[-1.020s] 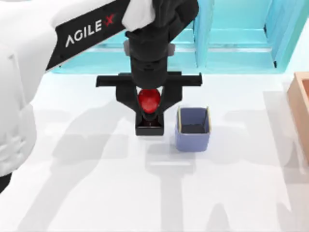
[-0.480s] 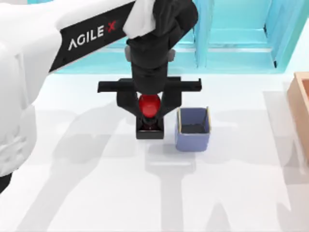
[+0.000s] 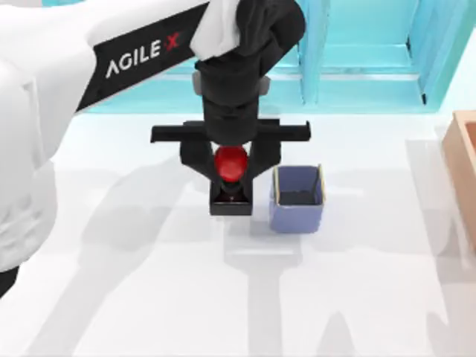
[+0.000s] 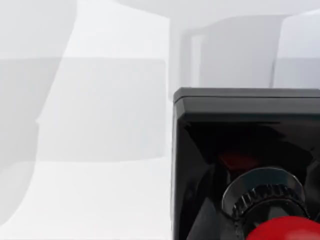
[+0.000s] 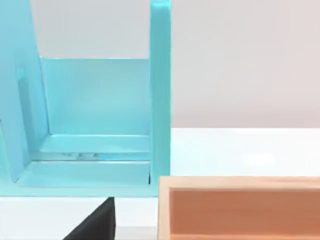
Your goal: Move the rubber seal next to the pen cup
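Currently, just left of frame centre, the left gripper (image 3: 230, 165) is pinching the red knob of the rubber seal (image 3: 230, 195), which is sitting just beside the pen cup (image 3: 297, 206), to its left, on the white table (image 3: 149, 297).

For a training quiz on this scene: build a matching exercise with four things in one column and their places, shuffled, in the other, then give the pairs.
Things:
1. rubber seal
2. pen cup
3. turquoise shelf unit
4. orange box

Places:
A. at the table's right edge
B. along the far side of the table
C. between the left end effector fingers, left of the cup
D. on the table, just right of the seal

Pairs: 1-C, 2-D, 3-B, 4-A
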Available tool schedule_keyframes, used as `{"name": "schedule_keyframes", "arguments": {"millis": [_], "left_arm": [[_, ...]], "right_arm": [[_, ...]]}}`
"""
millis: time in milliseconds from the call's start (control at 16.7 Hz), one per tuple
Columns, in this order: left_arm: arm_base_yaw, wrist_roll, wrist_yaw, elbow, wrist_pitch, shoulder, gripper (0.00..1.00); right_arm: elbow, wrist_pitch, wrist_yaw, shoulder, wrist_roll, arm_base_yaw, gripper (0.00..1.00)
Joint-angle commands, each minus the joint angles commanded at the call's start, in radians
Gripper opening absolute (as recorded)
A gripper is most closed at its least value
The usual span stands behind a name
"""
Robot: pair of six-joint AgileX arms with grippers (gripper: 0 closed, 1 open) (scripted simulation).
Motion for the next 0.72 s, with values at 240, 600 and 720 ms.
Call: {"name": "schedule_keyframes", "arguments": {"millis": [240, 600, 720], "left_arm": [[0.0, 0.0, 0.0, 0.0, 0.0, 0.0, 0.83], [0.0, 0.0, 0.0, 0.0, 0.0, 0.0, 1.0], [0.0, 0.0, 0.0, 0.0, 0.0, 0.0, 1.0]], "right_arm": [[0.0, 0.0, 0.0, 0.0, 0.0, 0.0, 1.0], [0.0, 0.0, 0.0, 0.0, 0.0, 0.0, 1.0], [0.0, 0.0, 0.0, 0.0, 0.0, 0.0, 1.0]]}}
